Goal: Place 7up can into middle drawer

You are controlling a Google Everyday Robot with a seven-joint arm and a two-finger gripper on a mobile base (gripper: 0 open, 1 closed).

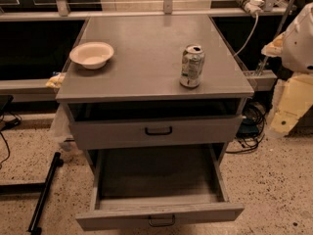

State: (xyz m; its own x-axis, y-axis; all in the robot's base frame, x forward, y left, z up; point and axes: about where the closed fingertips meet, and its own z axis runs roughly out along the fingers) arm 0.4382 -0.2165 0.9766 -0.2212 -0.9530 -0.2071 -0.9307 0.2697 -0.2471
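Observation:
The 7up can (191, 66), silvery and dented with pale green-and-white print, stands upright on the grey cabinet top (146, 58) near its front right. The middle drawer (159, 214), the lower of the two grey fronts with a small dark bar handle, is pulled out wide, and its inside shows nothing in it. My gripper is partly in view. A white rounded shape (299, 38) at the right edge may be part of my arm, well to the right of the can.
A cream bowl (91, 54) sits at the top's front left. The upper drawer (156, 130) is shut. Cables (252, 126) lie right of the cabinet. A black pole (45, 192) lies on the speckled floor at left.

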